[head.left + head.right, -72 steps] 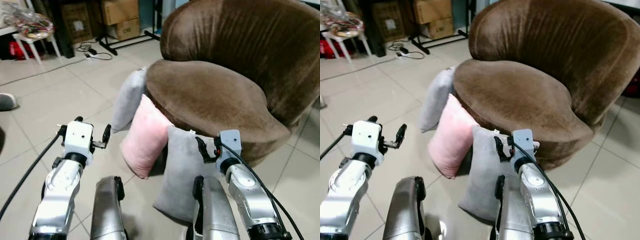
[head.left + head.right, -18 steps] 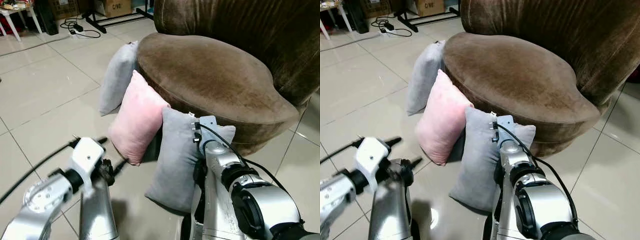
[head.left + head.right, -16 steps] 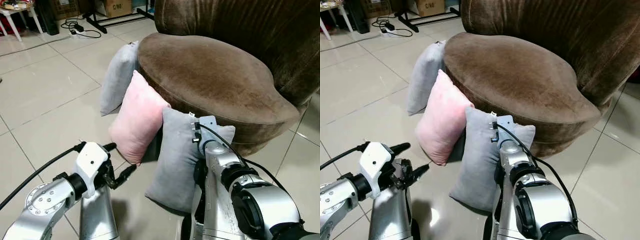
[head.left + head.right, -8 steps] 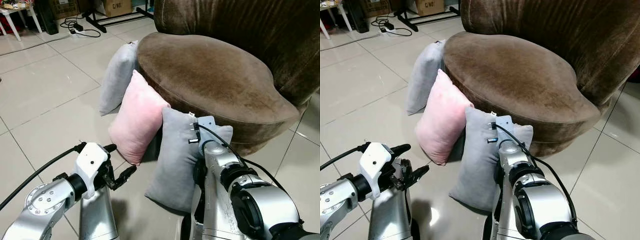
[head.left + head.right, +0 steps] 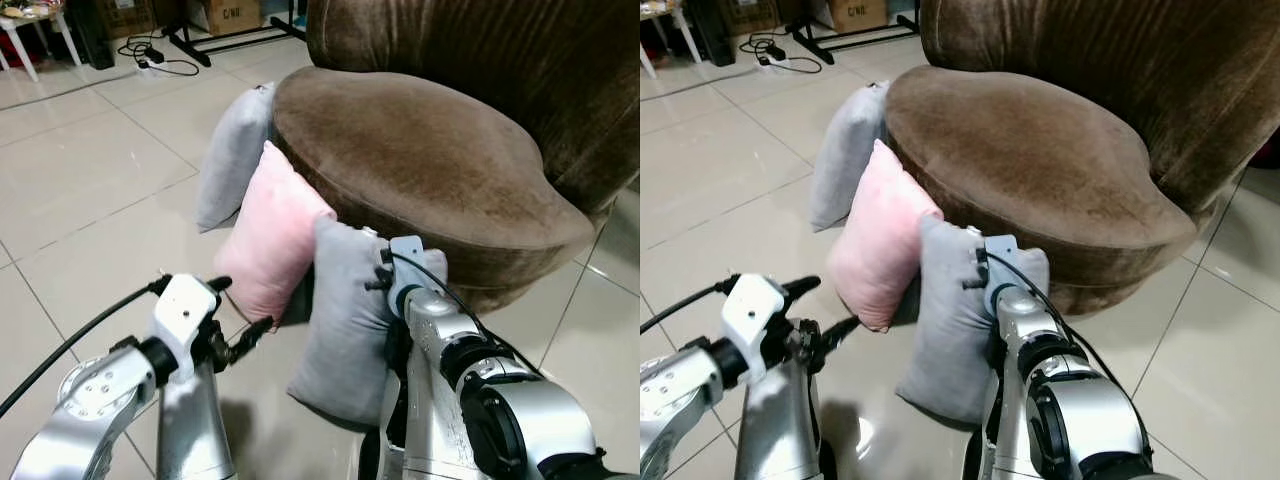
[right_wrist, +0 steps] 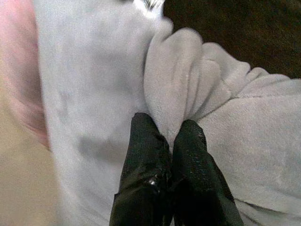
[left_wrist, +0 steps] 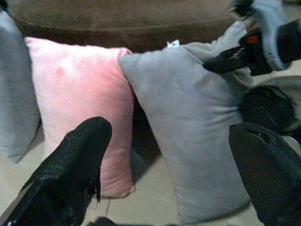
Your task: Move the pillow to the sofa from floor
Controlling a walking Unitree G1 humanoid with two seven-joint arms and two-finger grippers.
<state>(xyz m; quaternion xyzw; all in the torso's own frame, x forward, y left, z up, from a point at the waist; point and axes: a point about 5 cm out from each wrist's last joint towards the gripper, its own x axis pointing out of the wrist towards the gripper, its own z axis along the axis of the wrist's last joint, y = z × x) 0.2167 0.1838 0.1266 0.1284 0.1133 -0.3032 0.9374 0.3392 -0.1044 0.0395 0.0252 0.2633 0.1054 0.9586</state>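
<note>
Pillow in grey (image 5: 350, 320) is standing on its lower edge on the tiled floor (image 5: 90, 190), leaning against the front of the brown sofa (image 5: 430, 170), with a small white tag (image 7: 173, 43) sticking up from its top seam; any writing on the tag is too small to read. The right gripper (image 6: 170, 139) is pinching a bunched fold of this pillow near its upper corner, its two black fingers (image 6: 146, 155) clamped together on the fabric, and the corner is puckering around them. In the head views the right arm is reaching forward from 5 o'clock toward the pillow's top. Touching the grey pillow at its 10 o'clock side, a pink pillow (image 5: 275, 235) is leaning on the sofa edge, and farther toward 11 o'clock a second grey pillow (image 5: 232, 155) is propped against the sofa too. The left gripper (image 5: 240, 320) is hovering above the floor at 8 o'clock of the held pillow, apart from all three pillows, its fingers (image 7: 70, 165) spread wide with nothing between them. At 11 o'clock in the background a black cable (image 5: 165, 65) is lying on the tiles, beside a cardboard box (image 5: 232, 14) carrying dark lettering that looks like "C/NO".
</note>
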